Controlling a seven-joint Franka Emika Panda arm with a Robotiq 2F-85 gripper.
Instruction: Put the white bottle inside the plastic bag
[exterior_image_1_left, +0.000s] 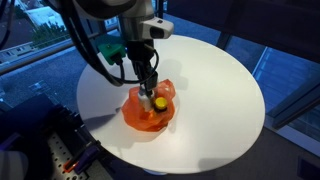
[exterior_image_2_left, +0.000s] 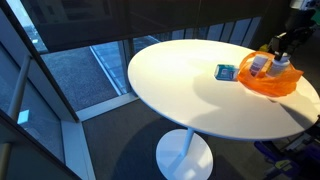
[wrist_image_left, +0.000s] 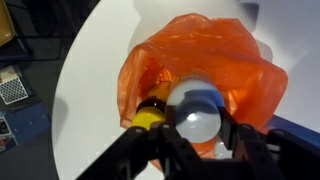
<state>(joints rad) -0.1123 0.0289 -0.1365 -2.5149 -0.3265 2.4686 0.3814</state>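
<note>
An orange plastic bag (exterior_image_1_left: 148, 113) lies open on the round white table (exterior_image_1_left: 210, 80). It also shows in the other exterior view (exterior_image_2_left: 272, 82) and in the wrist view (wrist_image_left: 200, 50). My gripper (wrist_image_left: 200, 135) is shut on the white bottle (wrist_image_left: 197, 112) and holds it upright in the bag's mouth. In the exterior views the gripper (exterior_image_1_left: 150, 85) (exterior_image_2_left: 284, 50) stands right over the bag. A dark bottle with a yellow cap (wrist_image_left: 148, 118) lies inside the bag, beside the white bottle; its cap also shows in an exterior view (exterior_image_1_left: 158, 101).
A small blue object (exterior_image_2_left: 226, 71) lies on the table next to the bag. The table edge (exterior_image_1_left: 100, 125) runs close to the bag. Glass walls and a dark floor surround the table.
</note>
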